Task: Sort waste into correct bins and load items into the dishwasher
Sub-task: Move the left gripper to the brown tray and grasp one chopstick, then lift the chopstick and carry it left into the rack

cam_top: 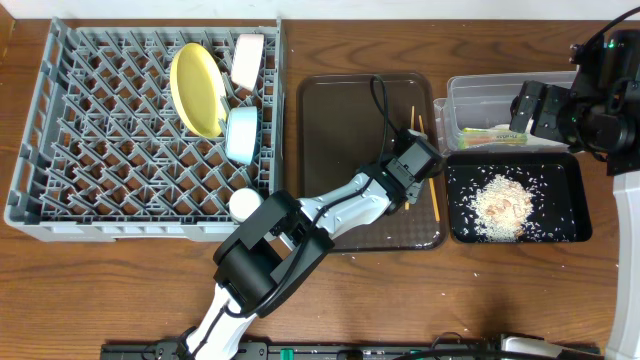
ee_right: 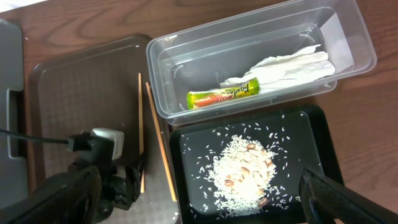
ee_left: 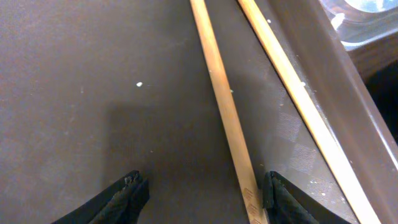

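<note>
Over the middle of the right side of the flat dark brown plastic serving tray (cam_top: 340, 130), which sits mid-desk, the left gripper (ee_left: 202, 186) hangs low with its fingers spread and nothing pinched. One of the two thin wooden chopsticks (ee_left: 224, 106) lies flat on the tray between them, close against the right-hand finger. Its twin (ee_left: 292, 87) lies outside that finger, just beside the tray's raised right rim. The waste looks sorted, so the step in hand seems to be lifting a chopstick for the rack. Next, the fingertips must reach the tray floor and close across the inner stick. It is slim and flat-lying and may roll or slip, and the rim crowds the outer one. Just right of this tray, a shallow black rectangular tray (cam_top: 456, 232) holds pale rice-like food scraps (cam_top: 500, 205). Beyond it, near the desk's far right corner, a clear rectangular plastic tub (ee_right: 186, 56) holds a green-and-orange snack wrapper (ee_right: 224, 95) and a crumpled white paper napkin (ee_right: 292, 65). The right gripper (ee_right: 199, 180) hangs above the tub, fingers wide apart and empty. On the desk's left side, the large square grey plastic dish rack (cam_top: 30, 130) carries a small white cup (cam_top: 244, 202) at its near edge. Farther back stand a light blue bowl (cam_top: 241, 135), a round yellow plate (cam_top: 195, 90) and a white bowl (cam_top: 248, 58).
</note>
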